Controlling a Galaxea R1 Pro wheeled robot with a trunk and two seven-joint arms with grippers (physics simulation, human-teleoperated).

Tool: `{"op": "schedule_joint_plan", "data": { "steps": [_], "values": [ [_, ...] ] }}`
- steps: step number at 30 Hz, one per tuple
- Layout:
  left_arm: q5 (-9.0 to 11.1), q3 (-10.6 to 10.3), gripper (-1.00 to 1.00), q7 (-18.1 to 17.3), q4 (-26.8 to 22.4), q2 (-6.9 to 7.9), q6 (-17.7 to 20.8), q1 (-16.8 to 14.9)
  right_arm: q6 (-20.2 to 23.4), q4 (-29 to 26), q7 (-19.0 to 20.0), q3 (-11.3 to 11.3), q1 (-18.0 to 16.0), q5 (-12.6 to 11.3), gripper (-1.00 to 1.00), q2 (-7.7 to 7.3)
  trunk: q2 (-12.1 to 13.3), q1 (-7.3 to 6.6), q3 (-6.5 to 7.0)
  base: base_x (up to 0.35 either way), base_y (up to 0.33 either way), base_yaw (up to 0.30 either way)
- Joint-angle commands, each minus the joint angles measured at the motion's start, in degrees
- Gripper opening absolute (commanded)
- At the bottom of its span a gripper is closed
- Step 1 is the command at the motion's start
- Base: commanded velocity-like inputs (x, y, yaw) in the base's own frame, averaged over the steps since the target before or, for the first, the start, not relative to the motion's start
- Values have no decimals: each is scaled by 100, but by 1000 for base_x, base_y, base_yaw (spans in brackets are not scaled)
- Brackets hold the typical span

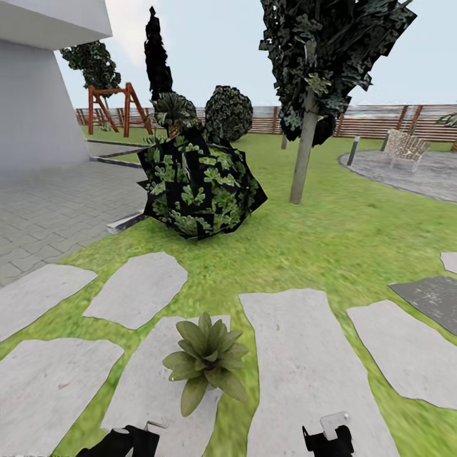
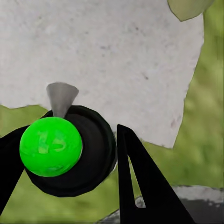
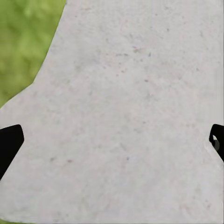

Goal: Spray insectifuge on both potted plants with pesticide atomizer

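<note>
One potted plant (image 1: pixel 204 358), a low rosette of pointed green leaves, sits on a pale stepping stone (image 1: pixel 143 393) just ahead of me; its leaves hide the pot. In the left wrist view the pesticide atomizer (image 2: pixel 51 147), with a bright green round top, black body and grey nozzle, sits between the black fingers (image 2: pixel 140 177) of my left gripper (image 2: pixel 70 149), which is shut on it. A leaf tip (image 2: pixel 186 7) of the plant shows beyond it. My left gripper (image 1: pixel 124 441) is at the lower edge of the head view, near the plant. My right gripper (image 3: pixel 114 140) hangs open over bare stone, holding nothing.
A big dark striped broad-leaved shrub (image 1: pixel 200 187) stands beyond the plant, with a tree trunk (image 1: pixel 303 149) to its right. A white house wall (image 1: pixel 38 95) and grey paving lie left. Several stepping stones cross the lawn. A brown slat fence (image 1: pixel 381 120) rings the back.
</note>
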Motion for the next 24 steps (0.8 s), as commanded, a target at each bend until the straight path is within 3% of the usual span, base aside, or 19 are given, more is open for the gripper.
{"op": "schedule_joint_plan", "data": {
  "steps": [1, 15, 20, 22, 24],
  "values": [
    [-35, -30, -100, -16, -14, 2, 32, 0, -10, 2, -42, 49, -2, -3, 100, -2, -2, -1, -5, 0, 0, 60],
    [-204, -53, -100, 135, 5, -22, 96, 4, -10, 2, -36, 49, -3, -3, 100, 1, -2, -1, -5, 0, 0, 5],
    [-223, -63, -100, 9, -28, 80, 161, -62, -8, 10, -34, 49, -2, 0, 100, 7, -2, -1, -5, 0, 0, 0],
    [-259, -64, -100, -189, -35, 179, 175, -83, -7, 11, -35, 49, -2, 0, 100, 7, -2, -1, -5, 0, 0, 0],
    [-347, -59, -100, -623, -46, 391, 184, -96, -5, 11, -39, 49, -2, 3, 100, 7, -2, -1, -5, 0, 0, 0]
  ]
}}
